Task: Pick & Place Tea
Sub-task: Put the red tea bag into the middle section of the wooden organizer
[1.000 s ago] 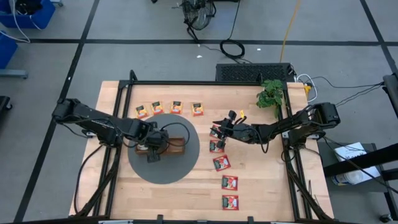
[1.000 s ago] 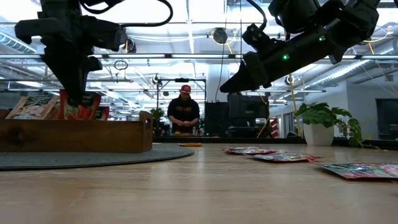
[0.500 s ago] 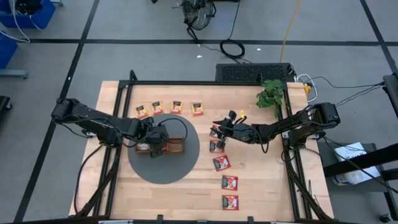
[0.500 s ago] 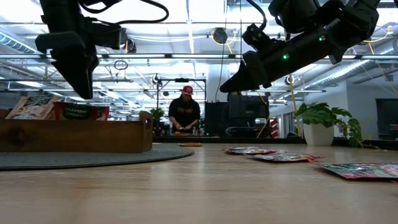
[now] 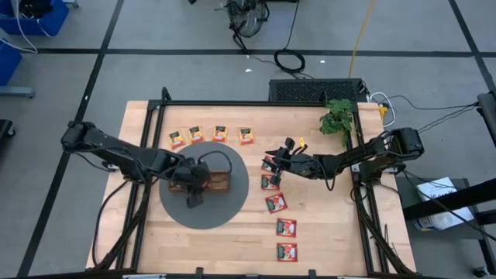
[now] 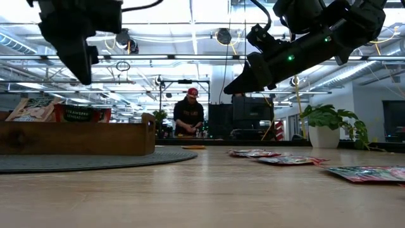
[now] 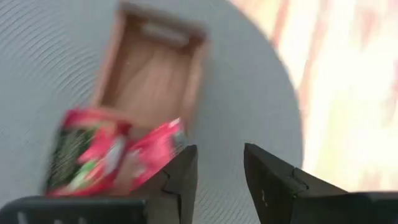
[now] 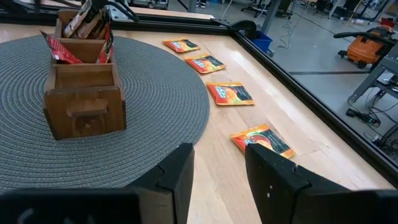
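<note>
The brown wooden tray point(image 5: 213, 180) sits on a round grey mat point(image 5: 232, 203). Red tea packets point(image 7: 112, 155) stand in one of its compartments, and the one beside it point(image 7: 149, 74) is bare. My left gripper point(image 7: 221, 174) is open and hovers above the tray, well clear of it in the low view point(image 6: 76, 54). A row of orange-yellow packets point(image 5: 208, 135) lies flat beyond the mat. Several red packets point(image 5: 276, 202) lie flat to the mat's right. My right gripper point(image 5: 273, 155) is open and hangs still above the farthest red ones.
A potted green plant point(image 5: 337, 116) stands at the table's far right corner. A black frame rail point(image 5: 256, 103) runs round the table. A person point(image 6: 188, 117) stands in the room behind. Bare wood lies near the table's front edge point(image 5: 217, 248).
My left gripper has risen from the tray, going up and slightly toward the near edge. The red packet that stood under its fingers a second ago now sits lower in the tray, no longer held. My right arm has kept still.
</note>
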Motion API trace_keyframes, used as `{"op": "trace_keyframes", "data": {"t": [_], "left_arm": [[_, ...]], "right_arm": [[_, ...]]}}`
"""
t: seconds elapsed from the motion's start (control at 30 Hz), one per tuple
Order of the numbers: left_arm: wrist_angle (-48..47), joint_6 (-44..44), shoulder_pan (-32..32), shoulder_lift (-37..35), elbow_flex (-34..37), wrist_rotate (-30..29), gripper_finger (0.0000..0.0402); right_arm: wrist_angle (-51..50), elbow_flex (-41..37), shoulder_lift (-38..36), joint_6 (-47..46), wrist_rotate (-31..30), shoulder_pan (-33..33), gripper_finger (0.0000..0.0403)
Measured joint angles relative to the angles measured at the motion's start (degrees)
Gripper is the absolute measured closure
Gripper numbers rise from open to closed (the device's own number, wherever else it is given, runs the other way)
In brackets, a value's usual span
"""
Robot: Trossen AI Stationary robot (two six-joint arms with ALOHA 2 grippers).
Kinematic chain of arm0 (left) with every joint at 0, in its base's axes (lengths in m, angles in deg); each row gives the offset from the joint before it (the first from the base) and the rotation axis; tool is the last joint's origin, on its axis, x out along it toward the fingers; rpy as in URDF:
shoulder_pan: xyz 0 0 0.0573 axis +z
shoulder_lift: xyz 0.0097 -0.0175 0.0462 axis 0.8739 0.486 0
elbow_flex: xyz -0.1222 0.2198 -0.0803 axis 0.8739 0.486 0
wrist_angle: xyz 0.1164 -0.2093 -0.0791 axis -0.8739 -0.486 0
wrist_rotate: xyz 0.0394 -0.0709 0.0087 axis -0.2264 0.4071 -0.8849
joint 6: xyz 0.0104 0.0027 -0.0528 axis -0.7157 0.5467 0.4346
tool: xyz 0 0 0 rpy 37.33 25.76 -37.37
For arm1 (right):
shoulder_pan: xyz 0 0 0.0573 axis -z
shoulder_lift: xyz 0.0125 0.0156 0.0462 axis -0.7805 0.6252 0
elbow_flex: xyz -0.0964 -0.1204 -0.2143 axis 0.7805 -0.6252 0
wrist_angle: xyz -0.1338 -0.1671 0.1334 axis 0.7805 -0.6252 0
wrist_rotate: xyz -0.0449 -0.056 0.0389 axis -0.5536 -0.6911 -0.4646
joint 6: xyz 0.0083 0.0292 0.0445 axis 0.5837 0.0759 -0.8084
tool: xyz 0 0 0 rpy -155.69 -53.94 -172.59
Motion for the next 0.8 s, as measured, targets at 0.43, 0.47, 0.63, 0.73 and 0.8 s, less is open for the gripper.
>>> {"op": "trace_keyframes", "data": {"t": [0.43,0.47,0.63,0.73,0.8], "left_arm": [[-1.02,-1.0,-7.14,11.96,-0.9,-5.49,0.0393],[-1.22,-0.67,-6.98,11.98,-0.95,-6.42,0.0392],[-3.44,-0.51,-5.63,12.05,-0.98,-7.95,0.0397],[-6.51,0.4,-4.56,12.05,-0.98,-9.32,0.0394],[-8.13,1.08,-3.61,12.05,-0.98,-10.84,0.0389]], "right_arm": [[0.09,0.0,0.0,0.0,0.02,0.0,0.0273],[0.09,0.0,0.0,0.0,0.02,0.0,0.0273],[0.17,0.0,0.0,-0.02,0.02,0.0,0.0273],[0.15,0.0,0.0,-0.02,0.02,0.0,0.0273],[0.17,-0.01,0.0,-0.02,0.02,0.0,0.0273]]}}
